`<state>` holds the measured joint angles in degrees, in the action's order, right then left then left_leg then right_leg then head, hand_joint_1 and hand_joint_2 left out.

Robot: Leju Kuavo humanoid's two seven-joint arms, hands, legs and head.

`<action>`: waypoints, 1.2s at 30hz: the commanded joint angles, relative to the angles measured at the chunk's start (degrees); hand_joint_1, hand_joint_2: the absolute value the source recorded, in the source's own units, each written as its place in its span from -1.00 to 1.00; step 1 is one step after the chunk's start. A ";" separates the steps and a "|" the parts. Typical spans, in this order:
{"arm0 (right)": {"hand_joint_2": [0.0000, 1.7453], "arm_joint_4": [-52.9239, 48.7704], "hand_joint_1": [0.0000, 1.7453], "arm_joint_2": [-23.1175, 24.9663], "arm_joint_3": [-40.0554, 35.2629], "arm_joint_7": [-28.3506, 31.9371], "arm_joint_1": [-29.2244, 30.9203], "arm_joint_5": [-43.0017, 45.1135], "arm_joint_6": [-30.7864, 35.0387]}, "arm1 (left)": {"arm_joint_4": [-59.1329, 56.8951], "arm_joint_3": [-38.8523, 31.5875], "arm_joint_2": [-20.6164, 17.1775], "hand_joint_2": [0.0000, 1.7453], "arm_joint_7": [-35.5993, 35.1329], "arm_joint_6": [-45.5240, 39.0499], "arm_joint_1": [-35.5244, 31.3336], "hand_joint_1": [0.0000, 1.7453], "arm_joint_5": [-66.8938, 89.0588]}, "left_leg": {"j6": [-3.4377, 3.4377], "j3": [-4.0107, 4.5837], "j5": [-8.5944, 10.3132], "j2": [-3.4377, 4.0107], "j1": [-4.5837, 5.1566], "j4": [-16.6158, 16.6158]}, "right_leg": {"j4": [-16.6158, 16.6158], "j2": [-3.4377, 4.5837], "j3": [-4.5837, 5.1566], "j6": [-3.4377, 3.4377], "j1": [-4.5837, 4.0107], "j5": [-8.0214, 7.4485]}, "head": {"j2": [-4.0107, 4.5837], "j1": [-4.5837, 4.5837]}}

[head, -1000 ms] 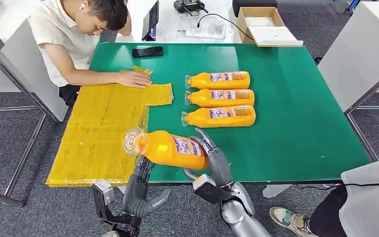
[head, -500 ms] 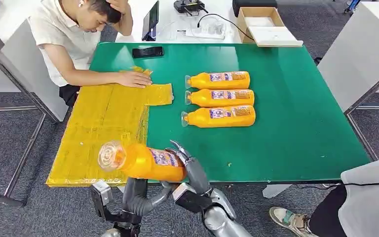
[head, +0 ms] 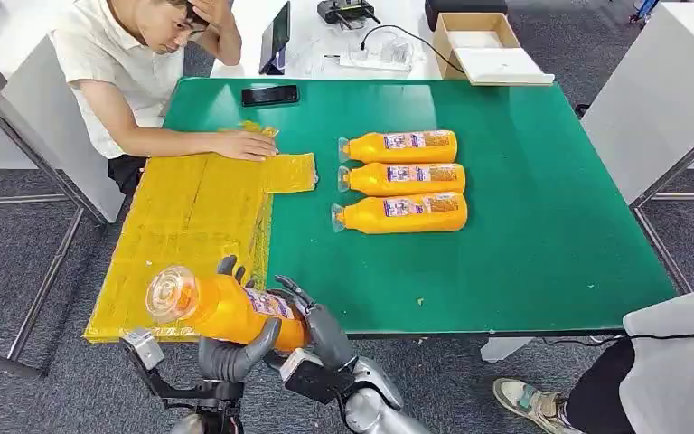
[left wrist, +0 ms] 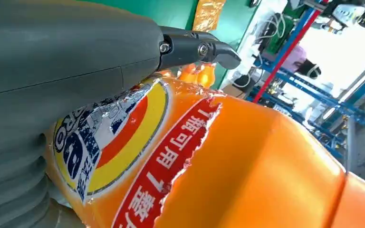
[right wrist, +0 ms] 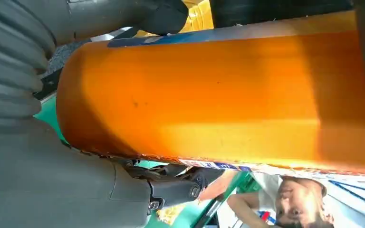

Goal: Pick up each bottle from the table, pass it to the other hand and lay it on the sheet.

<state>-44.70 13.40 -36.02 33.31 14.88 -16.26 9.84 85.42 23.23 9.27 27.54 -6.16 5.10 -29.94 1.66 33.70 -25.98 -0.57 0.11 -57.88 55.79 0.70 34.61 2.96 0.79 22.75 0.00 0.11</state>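
Head view: I see both of my hands on one orange bottle, down at the near edge of the green table. The bottle lies on its side in the air, with its clear cap end pointing out over the near corner of the yellow sheet. My left hand wraps it from below, thumb curled up across the front. My right hand grasps the bottom end, fingers bent over the top. In the left wrist view the bottle's label fills part of what I see, pressed against the thumb. I think both hands squeeze it firmly, but the fingers are partly hidden. Three more bottles lie side by side in the middle of the table. A person leans on the far end of the sheet with one hand.
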 commanded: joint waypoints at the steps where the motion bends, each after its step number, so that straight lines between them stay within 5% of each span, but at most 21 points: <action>1: 1.00 7.00 0.98 0.39 -4.38 0.62 0.99 0.19 0.32 | -0.71 1.45 -0.15 1.00 -0.51 1.74 -2.99 1.00 -1.00 | -0.10 -0.22 -0.04 -0.14 -0.04 0.07 | -0.05 -0.23 -0.27 -0.11 -0.06 0.11 | 0.00 0.00; 2: 1.00 6.50 0.54 0.36 -3.93 0.72 0.80 0.69 0.72 | -0.89 1.50 -0.26 1.00 -0.89 2.45 -2.93 1.00 -1.64 | -0.07 -0.12 -0.01 -0.12 -0.05 0.04 | -0.05 -0.18 -0.17 -0.08 -0.06 0.06 | 0.02 0.00; 3: 1.00 6.20 -0.96 0.33 -3.48 0.61 0.63 1.22 0.72 | -0.90 1.39 -0.25 1.00 -1.18 2.89 -2.80 1.00 -2.18 | -0.10 -0.21 -0.05 -0.13 -0.04 0.05 | -0.03 -0.22 -0.25 -0.11 -0.06 0.11 | 0.00 -0.02; 4: 1.00 5.78 -1.00 0.36 -2.93 0.45 0.44 1.66 1.29 | -0.79 1.18 -0.20 1.00 -1.55 3.24 -2.62 1.00 -2.86 | -0.07 -0.10 -0.01 -0.11 -0.05 0.04 | -0.05 -0.17 -0.15 -0.08 -0.06 0.06 | 0.00 0.00; 5: -1.00 5.03 -1.00 0.16 -2.94 0.39 0.15 1.11 2.69 | -0.52 1.03 -0.47 1.00 -2.79 4.44 -2.38 1.00 -4.51 | -0.09 -0.22 -0.04 -0.13 -0.05 0.07 | -0.06 -0.22 -0.27 -0.11 -0.07 0.10 | 0.00 -0.02; 13: -1.00 -6.92 -1.00 -4.44 -0.71 4.26 -5.97 0.21 8.33 | 0.33 -5.86 -0.52 1.00 -6.56 4.26 -0.75 1.00 -9.16 | -0.11 -0.23 -0.07 -0.16 -0.04 0.06 | -0.05 -0.27 -0.29 -0.13 -0.06 0.15 | 0.00 0.02; 21: -1.00 -17.17 -1.00 -9.11 9.36 5.36 -13.87 1.70 14.31 | 2.41 -12.62 -2.20 1.00 -4.53 -2.88 0.94 1.00 0.40 | -0.10 -0.19 -0.06 -0.11 -0.03 0.07 | -0.06 -0.18 -0.24 -0.12 -0.05 0.10 | 0.00 0.00; 29: -1.00 -29.15 -1.00 -6.62 20.52 6.69 -19.37 1.92 24.61 | -2.54 -15.22 -4.59 1.00 2.59 -31.24 -3.18 1.00 35.04 | -0.13 -0.15 -0.06 -0.09 -0.01 0.04 | 0.02 -0.18 -0.18 -0.16 -0.03 0.12 | 0.00 0.02; 36: -1.00 -38.18 -1.00 -3.93 23.10 6.69 -20.90 5.98 28.72 | -11.94 -13.72 -6.15 1.00 -3.83 -33.84 -12.64 1.00 61.33 | -0.11 -0.06 0.02 -0.19 -0.01 0.01 | 0.04 -0.25 -0.10 -0.12 -0.02 0.07 | 0.00 0.00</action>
<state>-72.90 6.80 -18.50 38.18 -4.03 -12.48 35.58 85.99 9.31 5.86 28.24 -39.23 2.85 17.15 1.66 33.74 -25.98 -0.62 0.11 -57.88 55.78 0.69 34.63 2.96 0.79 22.76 0.00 0.11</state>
